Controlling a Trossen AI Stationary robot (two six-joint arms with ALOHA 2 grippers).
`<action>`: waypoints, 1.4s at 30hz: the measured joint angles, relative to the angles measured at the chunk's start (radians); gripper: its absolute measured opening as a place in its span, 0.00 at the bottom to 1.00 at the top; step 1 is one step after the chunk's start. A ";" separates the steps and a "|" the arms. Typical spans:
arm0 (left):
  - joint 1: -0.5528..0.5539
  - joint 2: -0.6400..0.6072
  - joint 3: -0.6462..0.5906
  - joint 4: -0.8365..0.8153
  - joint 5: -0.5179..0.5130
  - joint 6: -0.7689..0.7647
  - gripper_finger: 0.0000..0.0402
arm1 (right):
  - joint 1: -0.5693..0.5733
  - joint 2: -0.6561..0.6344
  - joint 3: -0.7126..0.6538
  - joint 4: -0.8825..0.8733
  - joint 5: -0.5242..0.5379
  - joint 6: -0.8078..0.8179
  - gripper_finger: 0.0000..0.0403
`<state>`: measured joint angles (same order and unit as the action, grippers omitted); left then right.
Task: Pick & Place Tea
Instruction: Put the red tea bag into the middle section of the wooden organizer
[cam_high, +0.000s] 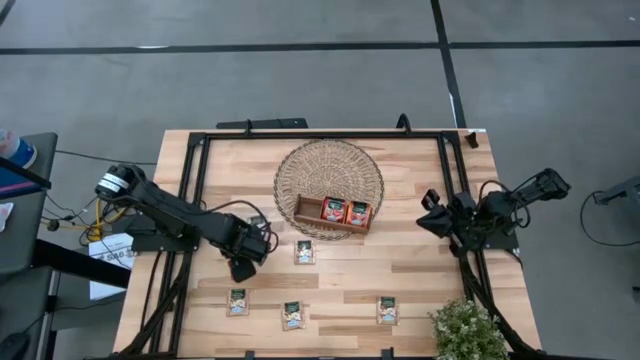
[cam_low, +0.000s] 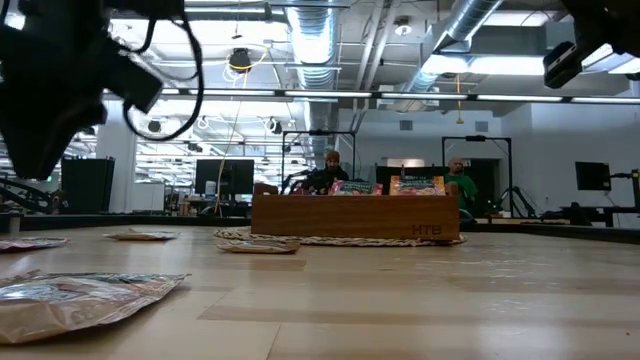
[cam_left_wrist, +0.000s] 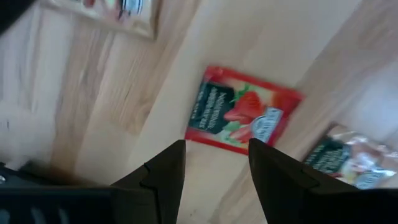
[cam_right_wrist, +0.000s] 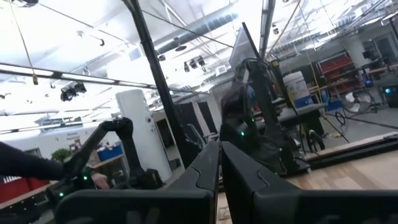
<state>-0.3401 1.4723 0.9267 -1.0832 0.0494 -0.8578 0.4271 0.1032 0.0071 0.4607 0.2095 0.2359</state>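
Wooden tabletop (cam_high: 400, 270): left claw (cam_left_wrist: 214, 165) spread above a red tea sachet (cam_left_wrist: 241, 111); right claw (cam_right_wrist: 220, 163) pressed together, raised, empty.

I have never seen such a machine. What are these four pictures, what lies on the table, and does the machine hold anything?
This is a robot with two dark arms at a wooden table; each arm ends in a two-finger pincer. One picture looks straight down, one looks level across the table top, and two come from cameras on the wrists.

On the table a round woven mat carries a brown wooden tray with two red tea sachets inside. Six more sachets lie loose on the wood.

The left pincer is open and holds nothing; it hovers above a red strawberry sachet. The right pincer is shut and empty, waiting at the table's right edge. A small green plant stands at the near right corner.
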 joint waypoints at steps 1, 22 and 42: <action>0.000 0.000 -0.014 0.007 0.003 -0.003 0.42 | 0.000 0.000 0.000 0.001 0.000 0.000 0.02; -0.003 0.000 -0.046 0.122 0.007 0.170 0.42 | -0.004 0.000 -0.001 -0.003 0.002 0.053 0.02; -0.028 -0.066 -0.134 0.137 -0.039 0.164 0.42 | -0.003 0.000 -0.002 -0.004 0.002 0.053 0.02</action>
<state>-0.3679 1.4063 0.7925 -0.9463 0.0101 -0.6941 0.4238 0.1032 0.0051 0.4568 0.2118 0.2890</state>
